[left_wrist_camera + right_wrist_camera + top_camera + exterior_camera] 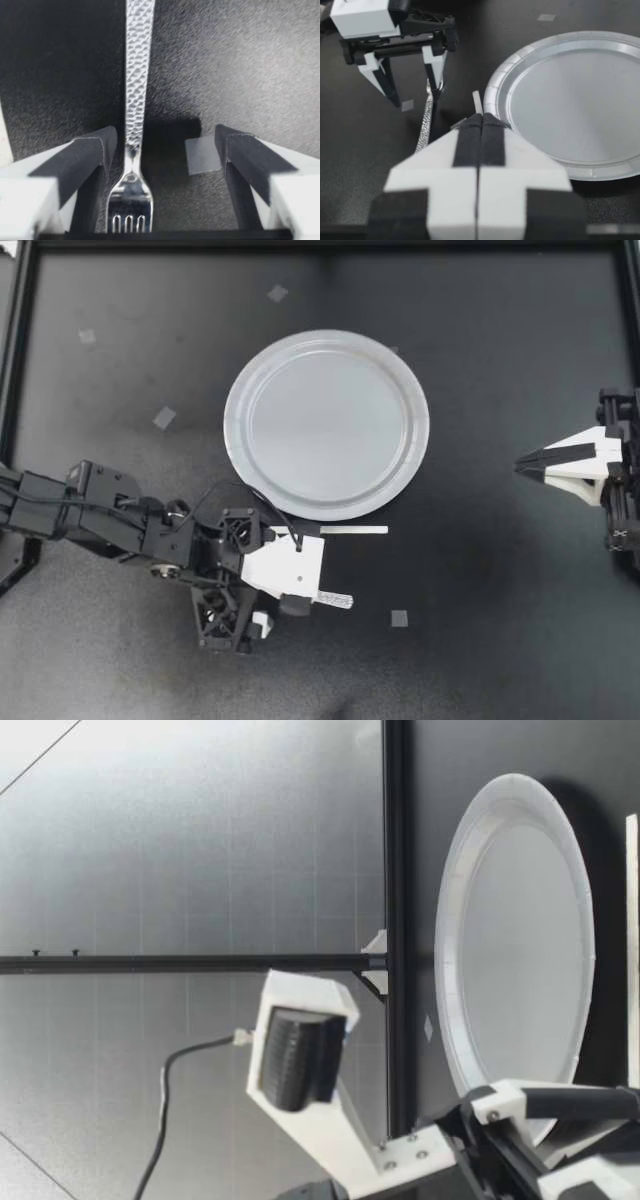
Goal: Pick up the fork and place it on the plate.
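Overhead, the plate (238, 430) sits in the middle of the table (500, 640), its whole face bare. My left gripper (290, 582) points down at the table just beside the plate's near rim. Only the patterned end of the fork (337, 600) pokes out from under the gripper's white body, so the fork lies on the table, off the plate. A white strip (353, 530) lies between the gripper and the rim. My right gripper (522, 462) is well apart, by the table's right edge, its fingers pressed together on nothing.

From table height the plate's raised rim and shallow well show, which the overhead view flattens, and the well is bare. My left gripper stands just in front of the plate, nearer that camera.

My left wrist view alone shows the tines. The fork lies lengthwise between my fingers, tines toward the camera and hammered handle running ahead. The fingers stand apart: one pad (92, 150) is right by the fork's neck — I cannot tell whether it touches — while the other is well clear, with a small square of tape (202, 155) on the table beside it.

My right wrist view shows my shut fingers meeting in one line. Ahead are the bare plate and my left gripper standing over the fork — fork and plate near each other but not touching.
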Available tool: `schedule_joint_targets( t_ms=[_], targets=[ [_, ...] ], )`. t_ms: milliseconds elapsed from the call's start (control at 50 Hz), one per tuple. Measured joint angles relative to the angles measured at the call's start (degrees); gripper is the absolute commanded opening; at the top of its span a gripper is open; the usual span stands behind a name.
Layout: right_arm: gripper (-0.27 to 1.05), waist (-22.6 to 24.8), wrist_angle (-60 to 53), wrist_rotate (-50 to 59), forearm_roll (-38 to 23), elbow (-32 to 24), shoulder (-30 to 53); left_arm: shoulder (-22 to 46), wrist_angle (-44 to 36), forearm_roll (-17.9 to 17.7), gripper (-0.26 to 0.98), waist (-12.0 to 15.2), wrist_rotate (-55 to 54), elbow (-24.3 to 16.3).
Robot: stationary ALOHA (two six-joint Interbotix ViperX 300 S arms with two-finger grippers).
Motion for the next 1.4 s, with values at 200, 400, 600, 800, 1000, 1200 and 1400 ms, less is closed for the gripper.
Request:
schedule_joint_targets(
  t_ms=[200,400,600,800,1000,1200,1400],
  targets=[
    [-0.07,0.00,0.00,0.35,0.00,0.00,0.00,0.00,-1.23,0.18,0.59,0.44,0.00,0.62],
    [-0.07,0.00,0.00,0.44,0.00,0.00,0.00,0.00,-1.41,0.26,0.55,0.44,0.00,0.70],
    [-0.07,0.00,0.00,0.35,0.00,0.09,0.00,-0.09,-1.32,0.26,0.38,0.44,0.00,0.79],
    [-0.07,0.00,-0.35,0.35,0.00,0.00,0.00,0.00,-1.14,0.26,0.09,0.44,0.44,0.88],
    [-0.07,0.00,-0.62,0.35,0.00,0.09,0.00,-0.09,-1.14,0.26,0.03,0.53,0.62,0.88],
    [-0.07,0.00,-0.88,0.35,0.00,0.00,0.00,-0.09,-1.14,0.35,0.03,0.53,0.70,0.97],
    [-0.07,0.00,-1.41,0.26,0.00,0.00,0.00,-0.97,-0.97,1.23,0.03,0.53,0.70,0.97]
  ],
)
